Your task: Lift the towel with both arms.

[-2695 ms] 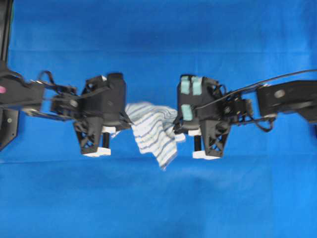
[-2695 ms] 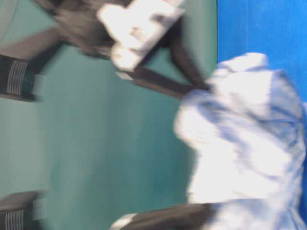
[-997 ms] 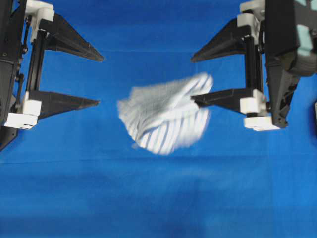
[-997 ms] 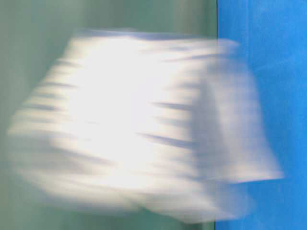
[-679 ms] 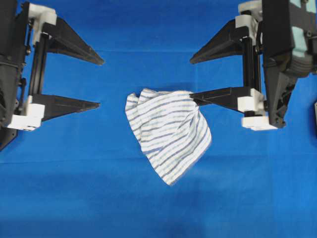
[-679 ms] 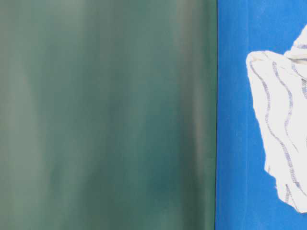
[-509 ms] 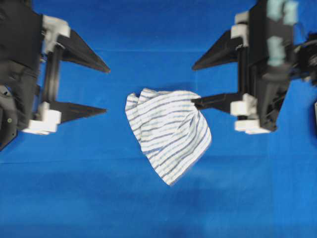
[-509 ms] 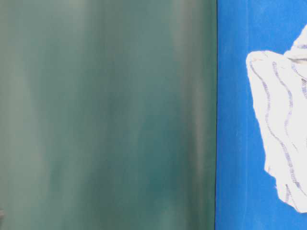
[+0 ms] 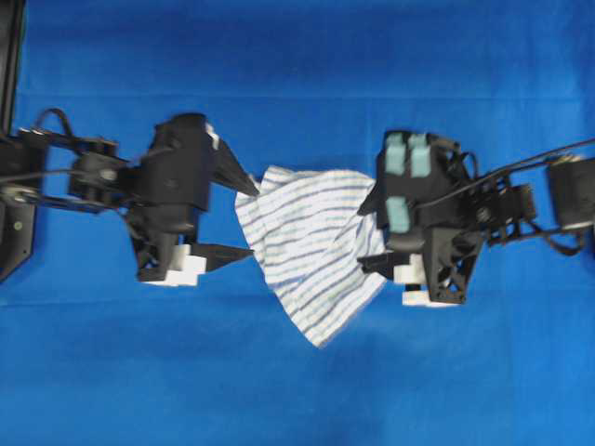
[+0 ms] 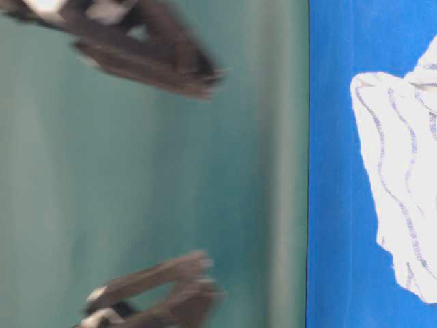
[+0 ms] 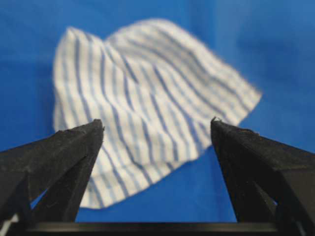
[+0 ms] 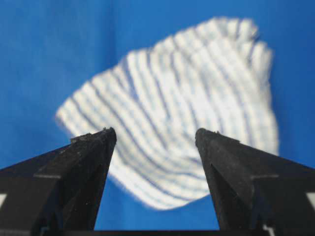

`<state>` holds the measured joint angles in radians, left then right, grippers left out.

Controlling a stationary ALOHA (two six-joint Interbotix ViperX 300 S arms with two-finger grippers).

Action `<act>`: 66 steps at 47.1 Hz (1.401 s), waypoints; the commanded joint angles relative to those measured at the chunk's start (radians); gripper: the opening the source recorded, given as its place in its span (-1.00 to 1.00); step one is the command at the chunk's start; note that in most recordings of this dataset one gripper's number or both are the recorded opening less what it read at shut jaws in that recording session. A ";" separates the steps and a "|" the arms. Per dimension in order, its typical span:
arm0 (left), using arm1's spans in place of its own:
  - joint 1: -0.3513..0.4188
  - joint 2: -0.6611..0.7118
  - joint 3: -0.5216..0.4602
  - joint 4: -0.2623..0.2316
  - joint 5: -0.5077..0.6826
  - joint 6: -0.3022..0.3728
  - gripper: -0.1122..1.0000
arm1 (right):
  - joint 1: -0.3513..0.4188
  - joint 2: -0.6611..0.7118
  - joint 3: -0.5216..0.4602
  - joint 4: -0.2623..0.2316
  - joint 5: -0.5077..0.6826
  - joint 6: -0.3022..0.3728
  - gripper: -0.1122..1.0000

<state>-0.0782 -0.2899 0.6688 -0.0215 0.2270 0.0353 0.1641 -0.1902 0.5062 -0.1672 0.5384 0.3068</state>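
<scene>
The towel [image 9: 311, 251], white with thin blue stripes, lies crumpled on the blue sheet at the middle. It also shows in the table-level view [image 10: 403, 184]. My left gripper [image 9: 254, 221] is open and empty, its fingertips at the towel's left edge. My right gripper [image 9: 361, 239], with teal pads, is open and empty over the towel's right edge. In the left wrist view the towel [image 11: 147, 93] lies beyond the spread fingers of the gripper [image 11: 156, 121]. In the right wrist view the towel [image 12: 192, 93] lies beyond the open gripper [image 12: 155, 131]. The table-level view shows blurred fingers [image 10: 171, 61] above the sheet.
The large plain blue sheet [image 9: 297, 390] covers the table all around the towel. A black mount [image 9: 11, 232] stands at the left edge. A green wall [image 10: 136, 178] fills the background of the table-level view.
The towel, held between both grippers 2.7 s ago, dropped and has lain still on the sheet since. Both open grippers have come down and inward to the towel's two sides.
</scene>
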 commanded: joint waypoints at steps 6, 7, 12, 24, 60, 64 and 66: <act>-0.032 0.109 0.021 -0.003 -0.083 0.006 0.84 | 0.040 0.067 0.041 0.002 -0.104 0.020 0.41; -0.035 0.121 0.025 -0.003 -0.092 0.008 0.84 | 0.041 0.077 0.048 0.002 -0.114 0.023 0.41; -0.048 0.190 0.035 -0.003 -0.144 0.011 0.84 | 0.044 0.132 0.077 0.002 -0.155 0.032 0.41; -0.052 0.316 0.040 -0.002 -0.218 0.012 0.84 | 0.044 0.244 0.121 0.003 -0.276 0.034 0.41; -0.058 0.442 0.034 -0.003 -0.288 0.012 0.68 | 0.026 0.334 0.135 0.005 -0.373 0.032 0.20; -0.055 0.443 0.035 -0.003 -0.288 0.012 0.35 | 0.023 0.333 0.135 0.003 -0.373 0.032 -0.14; -0.054 0.443 0.034 -0.002 -0.287 0.012 0.15 | 0.021 0.334 0.135 0.003 -0.373 0.032 -0.36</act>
<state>-0.1319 0.1641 0.7194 -0.0230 -0.0552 0.0506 0.1887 0.1580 0.6519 -0.1657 0.1733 0.3390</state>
